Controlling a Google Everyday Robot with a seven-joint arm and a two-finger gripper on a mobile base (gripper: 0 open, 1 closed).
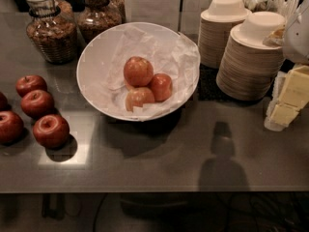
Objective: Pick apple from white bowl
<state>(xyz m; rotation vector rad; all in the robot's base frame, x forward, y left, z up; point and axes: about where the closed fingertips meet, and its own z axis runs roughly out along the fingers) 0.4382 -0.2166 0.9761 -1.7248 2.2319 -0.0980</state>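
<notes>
- Nearest you, the grey table [159,166] carries a dark blurred shadow [222,151]; its source cannot be made out.
- The gripper shows only in part in this view, so you cannot tell whether it is released or clenched. A pale rounded shell [298,30] is cut off by the right edge, and it is the gripper's housing.
- At left, dark red apples [50,130] lie on the table, one cropped by the frame.
- At right sit yellow blocks [289,98], partly cut off.
- The white bowl [94,57] stands mid-table, lined with crinkled paper [176,62].
- Your target, the apple [138,71], rests on top of two others, one at its right [161,86] and one in front with a pale patch [139,98]. It is round, with no clear long axis and its dimple facing up; its underside is hidden.
- Beyond stand beige bowl stacks [253,57] and glass jars [50,30].
</notes>
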